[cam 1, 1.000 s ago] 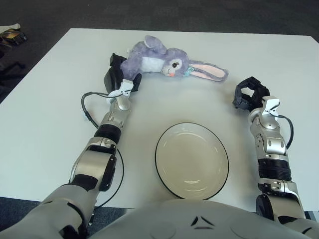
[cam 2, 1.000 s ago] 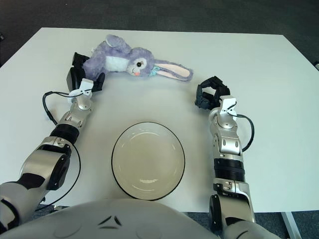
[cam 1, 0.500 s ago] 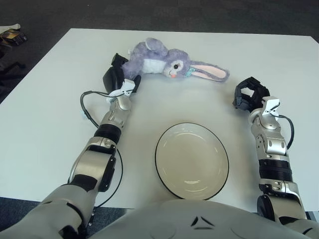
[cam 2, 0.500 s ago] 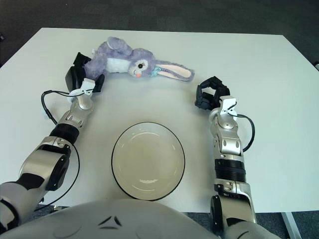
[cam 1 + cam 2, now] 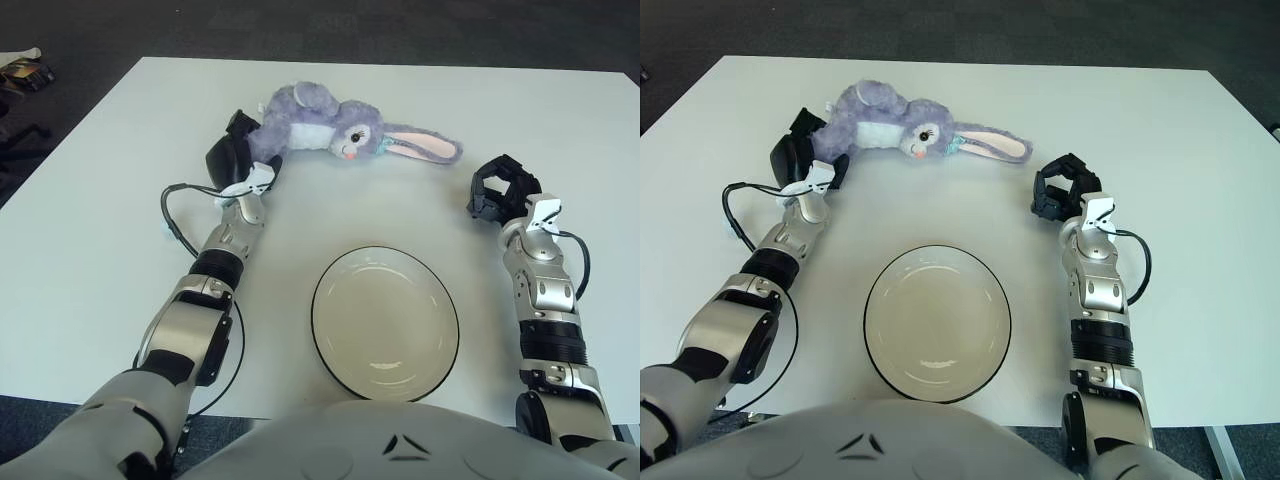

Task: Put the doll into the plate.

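One soft, light doll [image 5: 330, 125], a purple plush rabbit, lies on its side at the far part of the counter [image 5: 100, 220], well beyond the empty plate [image 5: 385, 322], and your left hand [image 5: 243, 157] is at its rump end with fingers wrapped around the body, seemingly gripping it. Judging by the fabric, it will squash and flop, so take it by the thick torso rather than the long ears, which would dangle. Your right hand [image 5: 500, 188] shows right of the ears, fingers curled on nothing.
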`<state>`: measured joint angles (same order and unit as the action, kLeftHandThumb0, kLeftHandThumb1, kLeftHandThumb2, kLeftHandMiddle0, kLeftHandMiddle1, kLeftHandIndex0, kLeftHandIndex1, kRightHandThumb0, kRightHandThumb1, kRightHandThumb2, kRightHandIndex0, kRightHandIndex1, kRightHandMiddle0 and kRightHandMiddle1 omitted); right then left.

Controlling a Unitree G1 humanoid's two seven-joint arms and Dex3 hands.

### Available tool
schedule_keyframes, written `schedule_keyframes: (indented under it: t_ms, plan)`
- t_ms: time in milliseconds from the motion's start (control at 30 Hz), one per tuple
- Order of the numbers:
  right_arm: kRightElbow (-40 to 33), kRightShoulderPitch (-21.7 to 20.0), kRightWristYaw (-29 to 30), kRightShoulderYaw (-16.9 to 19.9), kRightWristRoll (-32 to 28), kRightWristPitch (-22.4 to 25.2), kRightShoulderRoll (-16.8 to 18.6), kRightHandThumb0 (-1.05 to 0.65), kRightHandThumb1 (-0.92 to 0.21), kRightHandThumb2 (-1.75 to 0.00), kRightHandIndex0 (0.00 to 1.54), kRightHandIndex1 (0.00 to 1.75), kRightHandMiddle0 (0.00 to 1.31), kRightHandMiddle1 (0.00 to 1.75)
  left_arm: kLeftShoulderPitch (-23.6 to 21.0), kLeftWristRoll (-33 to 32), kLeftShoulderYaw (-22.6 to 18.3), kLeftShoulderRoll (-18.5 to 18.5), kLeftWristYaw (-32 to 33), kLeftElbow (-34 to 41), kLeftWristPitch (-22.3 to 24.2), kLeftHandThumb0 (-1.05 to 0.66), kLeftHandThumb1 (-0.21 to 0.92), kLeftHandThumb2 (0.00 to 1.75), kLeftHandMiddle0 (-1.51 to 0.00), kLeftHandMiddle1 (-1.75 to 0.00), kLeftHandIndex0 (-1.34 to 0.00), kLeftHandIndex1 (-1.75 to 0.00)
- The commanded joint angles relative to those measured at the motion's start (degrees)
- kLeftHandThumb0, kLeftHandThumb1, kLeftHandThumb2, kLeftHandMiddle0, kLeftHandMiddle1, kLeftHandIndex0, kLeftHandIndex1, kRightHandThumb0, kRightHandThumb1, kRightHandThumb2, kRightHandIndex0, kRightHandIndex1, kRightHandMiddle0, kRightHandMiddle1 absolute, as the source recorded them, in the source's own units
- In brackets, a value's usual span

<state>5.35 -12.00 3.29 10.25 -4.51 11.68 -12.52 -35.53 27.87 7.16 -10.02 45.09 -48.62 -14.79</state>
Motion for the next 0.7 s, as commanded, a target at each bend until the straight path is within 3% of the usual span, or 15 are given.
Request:
schedule_keyframes:
  t_ms: [0, 267, 533, 667]
  plan:
    - [1.3, 2.6, -0.4, -0.4, 0.6, 2.7, 0.6, -0.45, -0.41, -1.19, 1.17, 1.75, 0.54, 1.75, -0.7, 0.3, 0.5, -0.7, -1.1, -0.6, 0.7, 0.01, -0.12, 1.65, -1.01, -1.25, -0.88, -1.75]
    - [0.8, 2.8, -0.3, -0.5, 0.5, 2.8, 0.8, -0.45, -0.42, -1.19, 1.16, 1.75, 0.53, 1.75, 0.2, 0.5, 1.1, -1.5, -3.4, 2.0, 1.7, 0.0, -0.13, 1.64, -1.04, -1.21, -0.87, -1.75]
    - [1.0, 2.8, -0.7, -0.6, 0.5, 3.0, 0.4, -0.46, -0.39, -1.22, 1.18, 1.75, 0.55, 1.75, 2.8, -5.7, -1.6, -0.5, -10.8, 7.1, 0.0, 0.0, -0.13, 1.64, -1.04, -1.21, -0.87, -1.75]
    - [1.2, 2.7, -1.0, -0.5, 0.4, 2.9, 0.3, -0.46, -0.38, -1.23, 1.19, 1.75, 0.56, 1.75, 4.8, -5.5, -1.6, -0.4, -11.8, 12.2, 2.0, 0.0, -0.13, 1.64, -1.04, -1.21, -0.87, -1.75]
